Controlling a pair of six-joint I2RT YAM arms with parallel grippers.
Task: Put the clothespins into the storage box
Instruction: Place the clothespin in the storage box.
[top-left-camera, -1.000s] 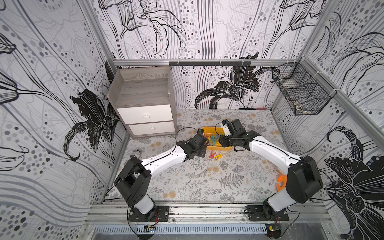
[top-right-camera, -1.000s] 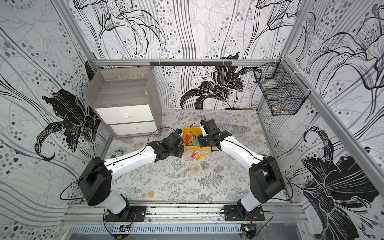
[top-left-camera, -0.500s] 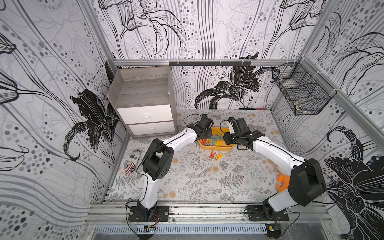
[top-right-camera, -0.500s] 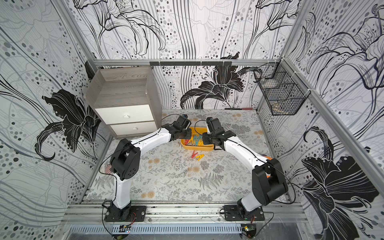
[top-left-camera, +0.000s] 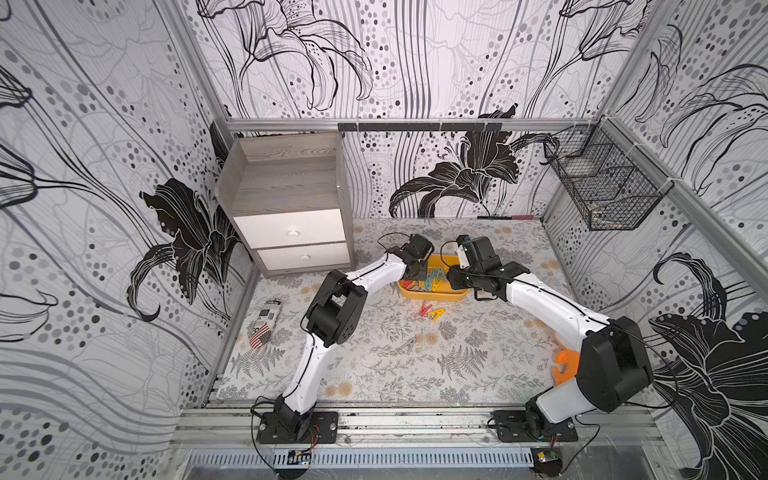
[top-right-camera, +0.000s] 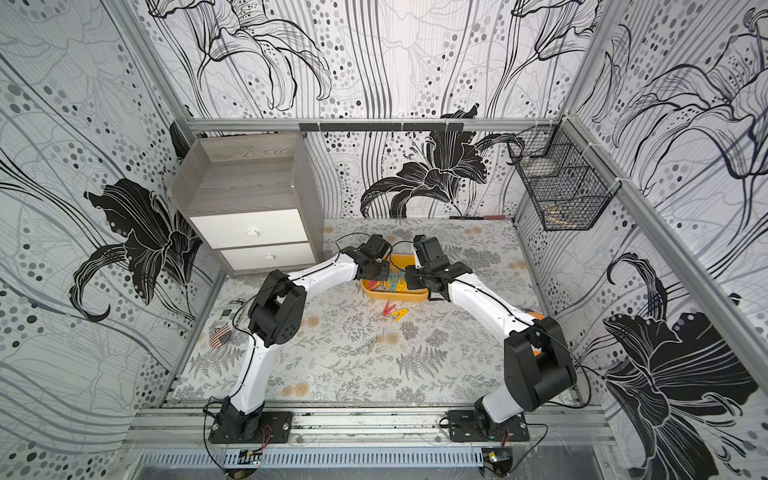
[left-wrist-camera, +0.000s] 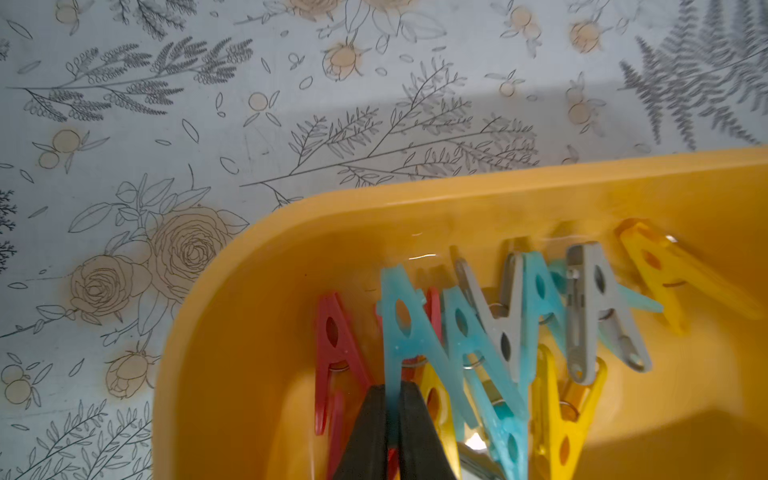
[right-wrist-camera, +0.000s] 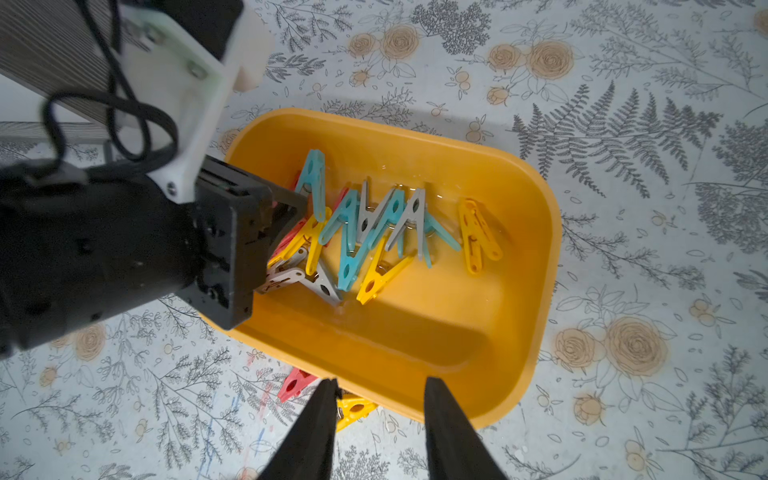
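Note:
The yellow-orange storage box (top-left-camera: 432, 294) (top-right-camera: 395, 296) holds several clothespins in teal, grey, yellow and red (right-wrist-camera: 374, 232). My left gripper (left-wrist-camera: 392, 395) hangs over the box's left end (top-left-camera: 419, 274), shut on one leg of a teal clothespin (left-wrist-camera: 399, 316) that stands upright above the pile (right-wrist-camera: 313, 183). My right gripper (right-wrist-camera: 381, 380) is open and empty, hovering over the box's near rim (right-wrist-camera: 478, 415). In both top views a red clothespin (top-left-camera: 424, 309) (top-right-camera: 388, 309) and a yellow one (top-left-camera: 437, 313) (top-right-camera: 400, 313) lie on the table just in front of the box. A grey clothespin (top-left-camera: 409, 344) lies nearer the front.
A grey wood cabinet (top-left-camera: 291, 208) with white drawers stands at the back left, close to the box. A black wire basket (top-left-camera: 602, 183) hangs on the right wall. A flag-patterned object (top-left-camera: 266, 324) lies by the left wall and an orange object (top-left-camera: 565, 365) beside the right arm.
The left arm swung its gripper across and down to the clothespins in the box. The right arm shifted only slightly.

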